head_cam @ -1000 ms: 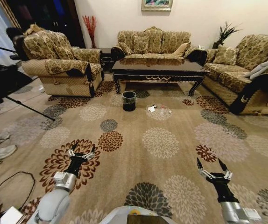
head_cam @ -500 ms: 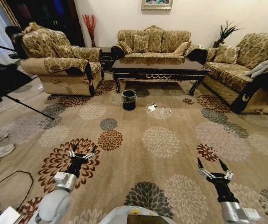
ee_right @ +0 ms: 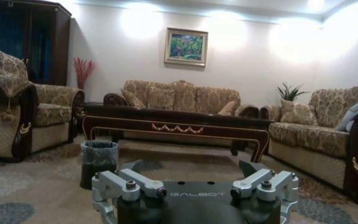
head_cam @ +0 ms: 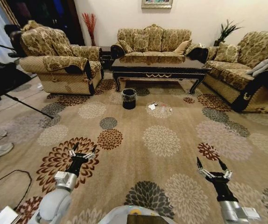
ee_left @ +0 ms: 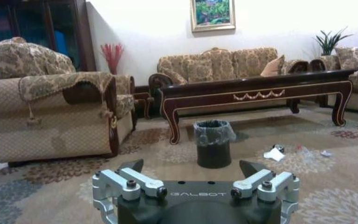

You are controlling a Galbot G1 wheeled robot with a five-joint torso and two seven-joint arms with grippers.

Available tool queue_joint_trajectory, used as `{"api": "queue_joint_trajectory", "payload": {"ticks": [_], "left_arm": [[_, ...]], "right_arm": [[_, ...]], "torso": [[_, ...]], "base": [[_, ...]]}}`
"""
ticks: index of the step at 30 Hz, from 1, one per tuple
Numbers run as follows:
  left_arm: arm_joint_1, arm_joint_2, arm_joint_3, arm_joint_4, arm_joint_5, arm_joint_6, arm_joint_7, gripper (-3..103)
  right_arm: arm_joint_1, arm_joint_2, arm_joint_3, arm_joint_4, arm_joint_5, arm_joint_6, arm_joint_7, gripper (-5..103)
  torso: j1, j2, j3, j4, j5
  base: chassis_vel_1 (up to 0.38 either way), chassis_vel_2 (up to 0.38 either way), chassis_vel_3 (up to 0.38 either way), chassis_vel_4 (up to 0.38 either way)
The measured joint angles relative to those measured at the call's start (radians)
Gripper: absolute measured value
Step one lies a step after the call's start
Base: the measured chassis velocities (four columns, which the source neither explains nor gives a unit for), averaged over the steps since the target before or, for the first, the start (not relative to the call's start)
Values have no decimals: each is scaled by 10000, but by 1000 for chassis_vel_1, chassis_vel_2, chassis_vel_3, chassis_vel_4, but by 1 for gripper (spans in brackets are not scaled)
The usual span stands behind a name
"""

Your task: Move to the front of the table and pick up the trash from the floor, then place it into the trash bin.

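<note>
- Trash (head_cam: 158,108) lies far ahead on the floor (head_cam: 171,163), a small cluster just right of the trash bin (head_cam: 129,99) and in front of the bench (head_cam: 158,71); nothing of it has been picked up.
- Left tool (head_cam: 82,154) hangs low at the near left, fingers spread wide and empty.
- Right tool (head_cam: 212,167) hangs low at the near right, likewise wide and empty.
- Both tools sit in the same pose as a second ago; neither arm has reached.
- Across the last second the whole head view has slid slightly: bench, bin and litter sit a little higher in it, so the camera has moved, not the things.
- My reading: the robot is in the approach stage, and bin and litter are well apart from both tools.
- In the left wrist view the white paper piece (ee_left: 273,154) lies right of the bin, with the clear bottle (ee_left: 303,151) just beyond it.
</note>
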Motion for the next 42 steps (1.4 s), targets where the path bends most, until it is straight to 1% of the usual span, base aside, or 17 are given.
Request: {"api": "queue_joint_trajectory", "payload": {"ticks": [5, 7, 15, 16, 18, 24, 28, 35, 39, 42], "left_arm": [[20, -2, -6, 23, -13, -10, 0, 100], [23, -4, -8, 24, -18, -12, 0, 100], [59, -30, -24, 24, -30, -41, 0, 100], [59, -30, -24, 24, -30, -41, 0, 100], [80, -29, -38, 24, -40, -52, 0, 100], [119, -35, -39, 12, -41, -59, 0, 100], [121, -35, -41, 0, -41, -64, 0, 100], [133, -58, -40, -11, -32, -64, 0, 100], [151, -66, -40, -17, -24, -64, -2, 100], [151, -66, -40, -17, -24, -64, -3, 100]], "right_arm": [[4, 5, -12, 15, -53, -15, -10, 100], [3, 6, -12, 20, -60, -18, -14, 100], [-24, 22, -30, 74, -138, -34, -43, 100], [-24, 22, -30, 74, -138, -34, -43, 100], [-39, 37, -40, 88, -165, -36, -51, 100], [-60, 59, -48, 96, -195, -36, -62, 100], [-71, 78, -64, 96, -211, -35, -71, 100], [-70, 81, -74, 87, -239, -33, -78, 100], [-63, 84, -96, 46, -260, -34, -80, 100], [-64, 81, -96, 34, -275, -34, -80, 100]], "torso": [[-63, -242, -182, 1, 0], [-75, -279, -206, 1, 0], [-159, -622, -463, -1, 0], [-159, -622, -463, -1, 0], [-204, -739, -536, -1, 0], [-242, -906, -663, 0, 0], [-277, -1120, -843, 0, 0], [-342, -1350, -1006, -1, 0], [-362, -1556, -1194, -1, 0], [-370, -1625, -1247, -1, 0]], "base": [[0, 0, 0, 0], [0, 0, 0, 0], [0, 0, 0, 0], [0, 0, 0, 0], [0, 0, 0, 0], [0, 0, 0, 0], [0, 0, 0, 0], [0, 0, 0, 0], [0, 0, 0, 0], [0, 0, 0, 0]]}}
